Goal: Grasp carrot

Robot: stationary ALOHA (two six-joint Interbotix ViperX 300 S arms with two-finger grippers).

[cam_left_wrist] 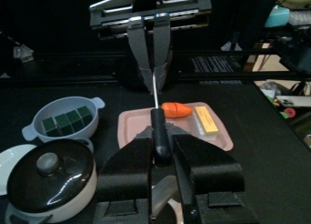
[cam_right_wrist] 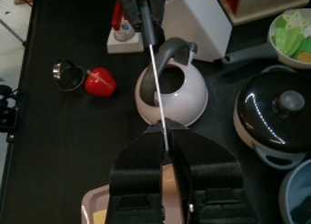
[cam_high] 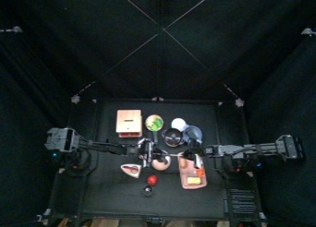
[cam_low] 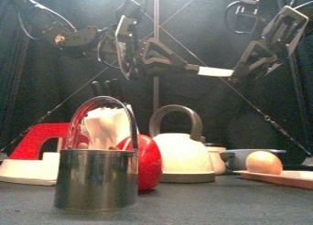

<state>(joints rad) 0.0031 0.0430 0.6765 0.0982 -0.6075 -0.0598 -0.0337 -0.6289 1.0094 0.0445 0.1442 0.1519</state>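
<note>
1. We find the carrot (cam_left_wrist: 176, 108) lying on the pink tray (cam_left_wrist: 136, 127), just beside a yellow block (cam_left_wrist: 206, 118). In the top view the tray sits lower right of the middle of the bench (cam_high: 105, 198).
2. In its wrist view the left tool (cam_left_wrist: 158, 141) points straight at the carrot but is well short of it. Its jaws are closed on the black handle of a thin metal rod.
3. The right tool (cam_right_wrist: 165, 137) hangs over the kettle (cam_right_wrist: 170, 91), jaws barely parted and holding the same rod; we judge it the resting one.
4. We should spread the left jaws first, before going down.
5. We should close across the carrot's short width, one jaw on each side, keeping off the block.
6. The risk we see is a jaw catching the tray's rim or nudging the carrot so that it rolls, so we should come down slowly and squeeze only once the carrot is centred.
</note>
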